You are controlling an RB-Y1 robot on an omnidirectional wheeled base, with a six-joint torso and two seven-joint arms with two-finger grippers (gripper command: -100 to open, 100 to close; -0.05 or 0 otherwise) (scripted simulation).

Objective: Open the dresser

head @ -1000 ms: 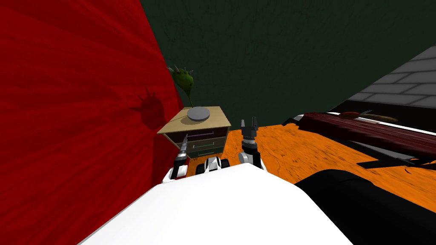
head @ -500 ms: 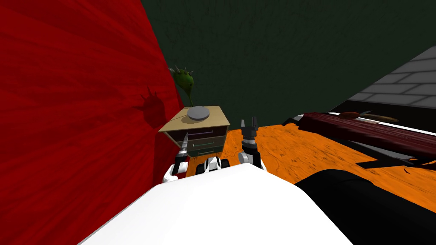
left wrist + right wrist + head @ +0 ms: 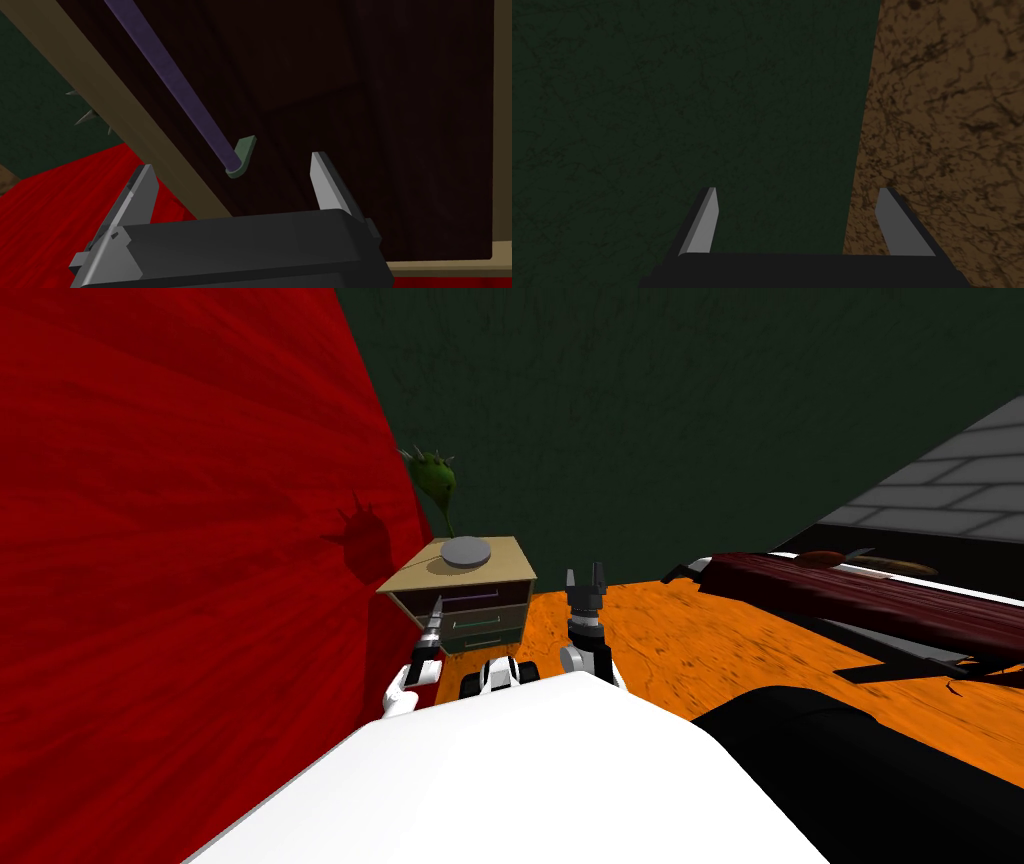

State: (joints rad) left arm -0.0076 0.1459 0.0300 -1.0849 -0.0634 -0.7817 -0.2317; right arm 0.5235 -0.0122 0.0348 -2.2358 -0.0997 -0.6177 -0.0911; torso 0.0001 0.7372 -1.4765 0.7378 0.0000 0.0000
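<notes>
1. Grey blades of the left gripper point(image 3: 231, 161), up at the top drawer of the dresser point(image 3: 487, 626): fingers point(image 3: 142, 192) spread wide, clamping nothing.
2. Between those blades and apart from both: the near end of a purple handle bar point(image 3: 170, 75), capped by a grey-green bracket point(image 3: 243, 152) fixed to the dark drawer front point(image 3: 390, 100).
3. Alongside the bar: a tan frame edge point(image 3: 125, 100) of the dresser. Past it, red wall point(image 3: 50, 200) and a few grey spikes point(image 3: 82, 117) against dark green wall point(image 3: 30, 100).
4. Seen from the head: left gripper at the left end of the top handle, close to the red wall.
5. Just right of the dresser: right gripper point(image 3: 587, 578), raised over orange floor point(image 3: 690, 638), touching nothing. In its wrist view, fingers point(image 3: 704, 220) well apart, holding nothing.
6. Low dresser with tan top point(image 3: 505, 573) and three dark drawers stacked, handles purple, teal and green from the top down. Stands on the floor in the corner, left side by the red wall, back toward the dark green wall. Cannot tell whether the top drawer sits flush.
7. On that top: a flat grey disc point(image 3: 466, 551). Behind it, a green spiky plant point(image 3: 433, 476) on a thin stem, shadow falling on the red wall.
8. Far right: a dark red cover point(image 3: 850, 593) over a white-edged surface, with grey brick wall point(image 3: 950, 478) beyond.
</notes>
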